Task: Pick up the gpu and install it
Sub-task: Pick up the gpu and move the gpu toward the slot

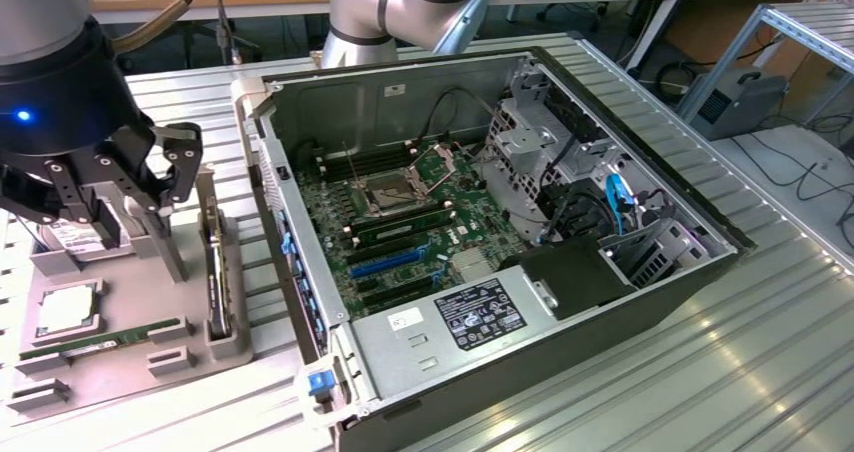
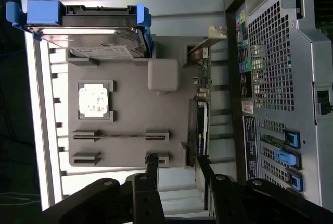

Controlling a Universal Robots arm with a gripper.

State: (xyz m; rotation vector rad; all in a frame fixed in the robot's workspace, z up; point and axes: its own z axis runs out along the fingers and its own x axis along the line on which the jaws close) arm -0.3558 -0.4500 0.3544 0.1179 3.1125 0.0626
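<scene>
The gpu (image 1: 214, 264) stands on its long edge in a slot of the grey holder tray (image 1: 147, 372), on the side nearest the computer case. In the wrist view the gpu (image 2: 201, 125) shows as a dark-faced card, with its silver end bracket (image 2: 209, 35) at the far end. My gripper (image 1: 134, 210) hangs open above the tray, to the exterior view's left of the card, with nothing between its fingers. In the wrist view one fingertip (image 2: 201, 168) of the gripper (image 2: 176, 169) lines up with the card's near end.
The open computer case (image 1: 627, 302) lies in the middle with its motherboard (image 1: 400, 222) and a blue slot (image 1: 387, 262) exposed. The tray also holds a hard drive (image 2: 88, 28) in a blue caddy, a CPU (image 2: 93, 100) and a RAM stick (image 2: 119, 136).
</scene>
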